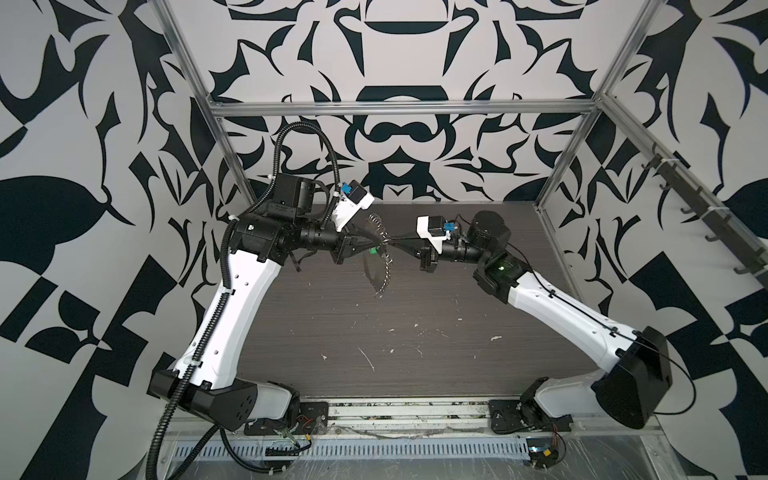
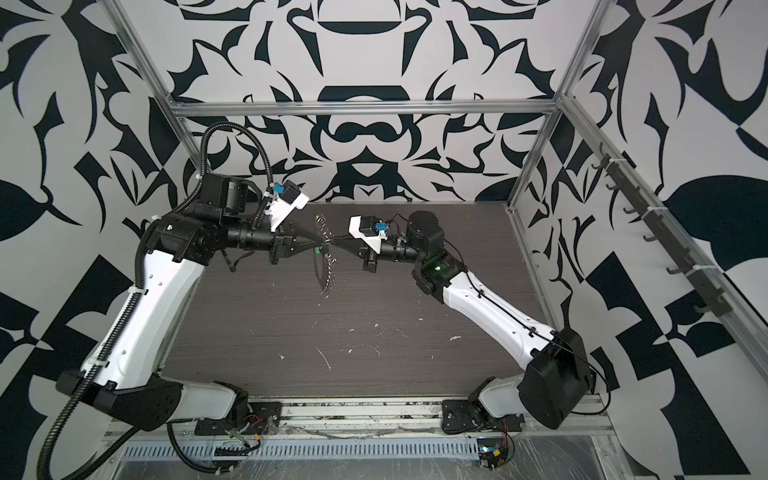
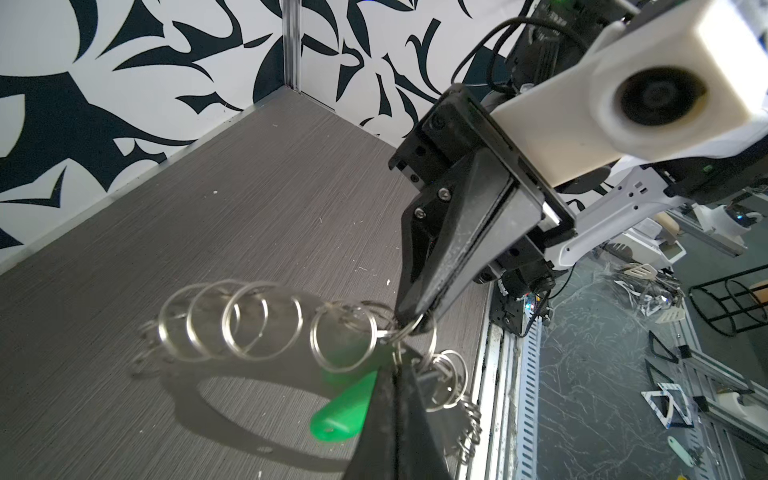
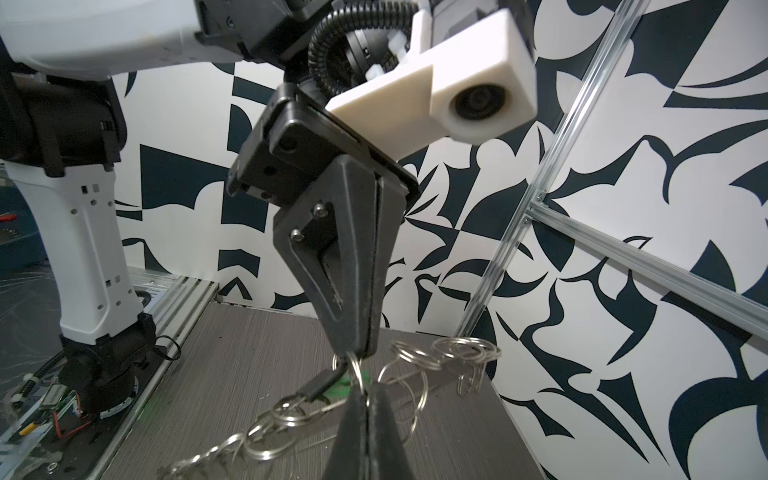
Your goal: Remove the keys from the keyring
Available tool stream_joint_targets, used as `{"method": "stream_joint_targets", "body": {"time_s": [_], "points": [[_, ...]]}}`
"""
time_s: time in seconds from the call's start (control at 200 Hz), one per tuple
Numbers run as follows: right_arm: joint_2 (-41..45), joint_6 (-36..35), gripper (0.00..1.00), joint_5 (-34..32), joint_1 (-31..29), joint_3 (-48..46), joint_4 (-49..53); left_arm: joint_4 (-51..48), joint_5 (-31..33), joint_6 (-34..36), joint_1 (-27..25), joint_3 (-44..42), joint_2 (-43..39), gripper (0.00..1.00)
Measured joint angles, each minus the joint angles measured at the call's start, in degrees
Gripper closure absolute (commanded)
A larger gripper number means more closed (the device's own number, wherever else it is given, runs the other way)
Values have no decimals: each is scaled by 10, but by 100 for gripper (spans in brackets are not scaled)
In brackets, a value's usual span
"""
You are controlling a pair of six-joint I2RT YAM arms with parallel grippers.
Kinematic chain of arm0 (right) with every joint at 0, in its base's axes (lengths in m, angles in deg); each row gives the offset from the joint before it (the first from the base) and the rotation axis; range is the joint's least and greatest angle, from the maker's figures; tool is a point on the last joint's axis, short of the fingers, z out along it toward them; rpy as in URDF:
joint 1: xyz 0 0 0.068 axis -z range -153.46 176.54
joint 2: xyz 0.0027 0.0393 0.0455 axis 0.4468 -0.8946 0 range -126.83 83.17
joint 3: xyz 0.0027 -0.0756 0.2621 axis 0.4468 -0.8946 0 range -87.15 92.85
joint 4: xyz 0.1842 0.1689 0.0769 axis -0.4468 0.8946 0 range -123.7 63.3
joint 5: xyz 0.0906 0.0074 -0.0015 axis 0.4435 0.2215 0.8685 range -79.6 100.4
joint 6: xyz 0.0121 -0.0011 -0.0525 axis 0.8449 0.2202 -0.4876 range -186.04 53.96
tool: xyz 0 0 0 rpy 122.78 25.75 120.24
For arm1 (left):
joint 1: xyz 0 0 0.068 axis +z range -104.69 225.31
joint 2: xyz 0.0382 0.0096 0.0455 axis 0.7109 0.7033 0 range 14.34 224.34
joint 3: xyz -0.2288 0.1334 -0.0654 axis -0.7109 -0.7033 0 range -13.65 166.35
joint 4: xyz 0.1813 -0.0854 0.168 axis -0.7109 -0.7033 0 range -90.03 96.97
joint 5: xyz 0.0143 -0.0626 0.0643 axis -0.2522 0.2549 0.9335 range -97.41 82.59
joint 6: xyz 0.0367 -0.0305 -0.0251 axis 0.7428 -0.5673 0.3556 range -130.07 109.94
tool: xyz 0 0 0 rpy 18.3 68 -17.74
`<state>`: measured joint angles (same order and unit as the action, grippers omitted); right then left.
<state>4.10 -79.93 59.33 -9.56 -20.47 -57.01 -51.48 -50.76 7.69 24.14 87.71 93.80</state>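
Observation:
The keyring (image 1: 386, 270) hangs in mid-air between both arms, a row of silver split rings (image 3: 249, 320) drooping toward the table. The keys show as a green tag (image 3: 345, 407) with a dark key (image 4: 320, 386) beside it, dangling just under the meeting point; in both top views the tag (image 2: 317, 250) sits below the fingertips. My left gripper (image 3: 398, 368) is shut on a ring of the keyring next to the tag. My right gripper (image 4: 366, 388) faces it tip to tip, shut on an adjoining ring. In a top view the left gripper (image 1: 383, 241) and right gripper (image 1: 394, 241) nearly touch.
The dark wood-grain table (image 1: 374, 353) lies below with small white scuffs. Patterned walls and aluminium frame posts (image 1: 232, 158) enclose the back and sides. A slotted metal rail (image 1: 353, 451) runs along the front edge.

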Motion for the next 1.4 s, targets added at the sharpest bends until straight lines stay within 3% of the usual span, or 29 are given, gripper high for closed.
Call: {"method": "stream_joint_targets", "body": {"time_s": [0.255,0.38,0.55,0.69,1.035,1.4], "points": [[-3,-103,100,-67,-31,54,115,-15,42,-24,-1,30,-3,100],[-4,-137,100,-94,-44,57,118,-60,58,-28,-1,89,24,100],[-4,-144,100,-96,-44,51,118,-80,76,-13,-1,96,27,100],[-5,-63,100,-60,-26,12,33,-75,75,-8,-2,84,21,100],[-75,230,100,-2,-3,-37,-245,23,56,-39,4,-15,-10,100],[-118,373,100,-52,-4,-61,-426,119,57,-87,5,-59,-27,100]]}}
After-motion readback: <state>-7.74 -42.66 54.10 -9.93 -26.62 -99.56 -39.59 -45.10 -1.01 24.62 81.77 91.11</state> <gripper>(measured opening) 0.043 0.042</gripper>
